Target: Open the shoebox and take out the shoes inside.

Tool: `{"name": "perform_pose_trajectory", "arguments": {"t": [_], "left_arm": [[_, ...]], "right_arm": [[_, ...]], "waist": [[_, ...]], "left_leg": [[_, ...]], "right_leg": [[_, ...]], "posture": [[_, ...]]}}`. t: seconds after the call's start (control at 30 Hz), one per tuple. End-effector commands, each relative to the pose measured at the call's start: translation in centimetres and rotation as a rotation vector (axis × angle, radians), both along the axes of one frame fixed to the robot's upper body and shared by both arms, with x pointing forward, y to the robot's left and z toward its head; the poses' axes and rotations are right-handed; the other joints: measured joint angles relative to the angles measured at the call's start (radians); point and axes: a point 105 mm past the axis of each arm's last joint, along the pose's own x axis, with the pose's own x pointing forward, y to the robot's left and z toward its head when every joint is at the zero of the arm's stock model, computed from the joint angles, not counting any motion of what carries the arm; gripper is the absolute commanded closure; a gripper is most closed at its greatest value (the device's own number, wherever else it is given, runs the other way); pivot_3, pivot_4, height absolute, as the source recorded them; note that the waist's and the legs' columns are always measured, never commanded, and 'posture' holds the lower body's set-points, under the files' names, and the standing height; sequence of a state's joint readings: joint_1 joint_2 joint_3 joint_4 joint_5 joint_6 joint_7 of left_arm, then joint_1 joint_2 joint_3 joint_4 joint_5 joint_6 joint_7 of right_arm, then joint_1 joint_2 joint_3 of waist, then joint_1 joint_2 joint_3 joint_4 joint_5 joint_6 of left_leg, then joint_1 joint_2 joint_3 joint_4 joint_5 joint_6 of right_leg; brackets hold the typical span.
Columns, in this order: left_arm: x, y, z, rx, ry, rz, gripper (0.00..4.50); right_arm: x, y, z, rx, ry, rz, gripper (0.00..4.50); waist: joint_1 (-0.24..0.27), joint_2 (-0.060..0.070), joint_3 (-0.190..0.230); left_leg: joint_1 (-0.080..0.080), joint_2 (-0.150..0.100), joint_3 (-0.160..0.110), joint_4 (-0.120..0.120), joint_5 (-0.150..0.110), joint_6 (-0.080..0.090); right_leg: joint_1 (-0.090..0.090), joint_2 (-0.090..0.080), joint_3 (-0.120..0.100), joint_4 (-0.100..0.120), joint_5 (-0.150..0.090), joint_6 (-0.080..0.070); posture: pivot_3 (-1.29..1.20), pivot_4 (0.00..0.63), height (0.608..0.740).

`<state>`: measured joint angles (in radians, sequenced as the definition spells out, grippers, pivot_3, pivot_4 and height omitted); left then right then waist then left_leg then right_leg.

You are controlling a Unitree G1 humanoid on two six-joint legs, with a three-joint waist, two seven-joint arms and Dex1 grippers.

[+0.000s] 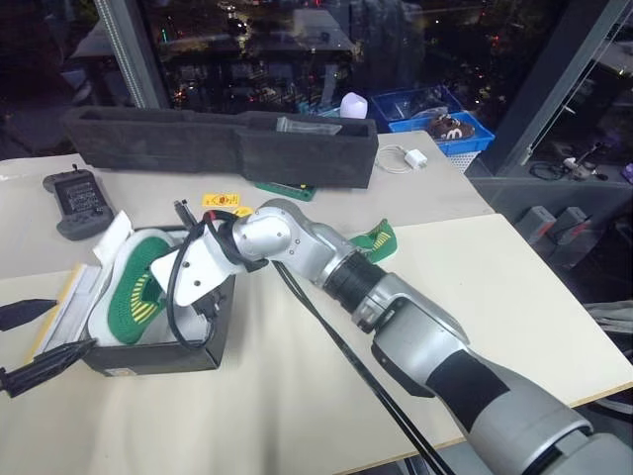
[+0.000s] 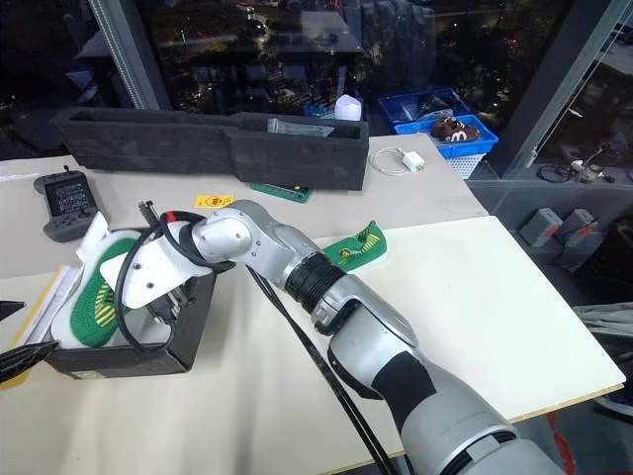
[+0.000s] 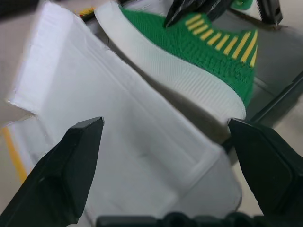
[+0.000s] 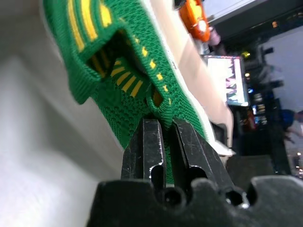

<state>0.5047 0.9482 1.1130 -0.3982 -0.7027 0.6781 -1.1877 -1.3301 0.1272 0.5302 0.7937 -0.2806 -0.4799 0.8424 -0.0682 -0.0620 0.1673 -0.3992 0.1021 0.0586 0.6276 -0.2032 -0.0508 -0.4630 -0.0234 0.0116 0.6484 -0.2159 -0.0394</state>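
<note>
Dark glass and shelving stand behind the pale desk (image 1: 514,287), and a long black foam tray (image 1: 223,145) runs along its far edge. Beside the tray's left end lies a dark handheld controller (image 1: 79,203); past its right end sit a white charger with its cable (image 1: 407,157) and blue bins (image 1: 443,121).

Near the desk's left edge sits the shoebox (image 1: 158,354), open, its black front wall facing me and its yellow-edged lid (image 1: 61,307) folded out flat toward the left edge. White packing paper (image 3: 118,137) lines the lid side.

My right gripper (image 4: 164,124) reaches into the box from the right, and its fingers (image 4: 147,142) are pinched together on the green knit edge of one shoe (image 1: 138,287). That shoe stands tilted on its side in the box, white sole toward the lid, green upper with yellow stripes turned toward my arm; its long axis runs roughly from the near edge of the desk to the far edge.

The other shoe (image 1: 374,241) lies on the bare desk beyond my right forearm, near the middle, green upper and yellow markings up; much of it is hidden by the arm.

My left gripper (image 3: 165,156) hangs just beside the lid at the desk's left edge, its fingers (image 3: 71,165) spread wide apart with nothing between them but paper below.
</note>
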Motion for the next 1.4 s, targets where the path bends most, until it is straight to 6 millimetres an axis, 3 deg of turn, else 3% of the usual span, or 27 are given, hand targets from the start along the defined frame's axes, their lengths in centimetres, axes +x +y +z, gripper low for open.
{"name": "perform_pose_trajectory", "arguments": {"t": [0.03,0.23,0.33,0.47,0.63,0.87,1.03,1.2,1.4], "left_arm": [[0.3,0.0,0.4,0.034,-0.012,-0.005,0.0],[0.6,0.0,0.5,0.035,-0.014,-0.015,0.0],[0.7,0.0,0.5,0.037,-0.013,-0.017,0.0],[0.8,-0.1,0.3,0.033,-0.009,-0.024,0.0],[0.9,-0.2,0.2,0.029,-0.005,-0.027,0.0],[1.4,-0.6,-0.1,0.019,-0.003,-0.055,0.0],[1.8,-2.2,0.1,-0.016,-0.012,-0.126,0.0],[2.3,-3.5,-0.6,-0.042,-0.004,-0.172,0.0],[3.2,-4.3,-1.1,-0.055,-0.002,-0.197,0.0]], "right_arm": [[-0.6,-0.1,2.5,0.119,0.113,0.022,4.46],[-0.5,-0.7,0.6,0.051,0.276,0.011,4.46],[-1.5,-0.7,0.7,0.064,0.527,0.063,4.46],[-0.8,-1.0,-0.4,0.028,0.453,0.012,4.46],[-0.3,-2.4,1.7,0.095,0.501,0.011,4.46],[1.4,-7.3,4.3,0.164,0.579,-0.058,4.46],[2.2,-13.4,6.2,0.165,0.572,-0.178,4.46],[2.0,-18.8,5.4,0.054,0.522,-0.339,4.46],[1.8,-23.0,3.5,-0.043,0.52,-0.524,4.46]], "waist": [[0.0,0.0,0.0],[-0.001,0.0,0.0],[0.0,0.0,0.0],[-0.001,0.0,0.0],[0.0,0.0,0.0],[0.014,0.0,0.0],[0.029,0.0,0.0],[0.031,-0.002,-0.001],[0.026,0.0,0.0]], "left_leg": [[0.0,0.0,0.0,0.0,0.0,0.0],[0.0,0.0,0.0,0.0,0.0,0.0],[0.0,0.001,0.0,0.0,0.0,0.0],[0.0,0.001,0.0,0.0,0.0,0.0],[0.0,0.001,0.0,0.0,0.0,0.0],[0.0,0.0,0.0,0.001,0.0,0.0],[0.0,0.0,0.0,0.001,0.0,0.0],[0.0,0.0,0.001,0.001,0.0,0.0],[0.002,0.0,0.002,0.001,0.0,0.0]], "right_leg": [[0.0,0.0,0.0,0.0,0.0,0.0],[0.0,0.0,0.0,0.001,0.0,0.0],[0.0,0.001,0.0,0.001,0.0,0.0],[0.0,0.001,0.0,0.001,0.0,0.0],[0.0,0.001,0.0,0.001,0.0,0.0],[0.0,0.001,0.0,0.0,0.0,0.0],[0.0,0.001,0.0,0.0,0.0,0.0],[0.0,0.001,0.001,0.0,0.0,0.001],[0.0,0.002,0.003,0.001,-0.004,0.007]], "posture": [[0.0,0.15,0.738],[0.0,0.15,0.738],[0.0,0.15,0.738],[0.0,0.15,0.738],[0.0,0.15,0.738],[0.0,0.15,0.738],[0.0,0.15,0.738],[0.0,0.15,0.738],[0.0,0.15,0.738]]}}
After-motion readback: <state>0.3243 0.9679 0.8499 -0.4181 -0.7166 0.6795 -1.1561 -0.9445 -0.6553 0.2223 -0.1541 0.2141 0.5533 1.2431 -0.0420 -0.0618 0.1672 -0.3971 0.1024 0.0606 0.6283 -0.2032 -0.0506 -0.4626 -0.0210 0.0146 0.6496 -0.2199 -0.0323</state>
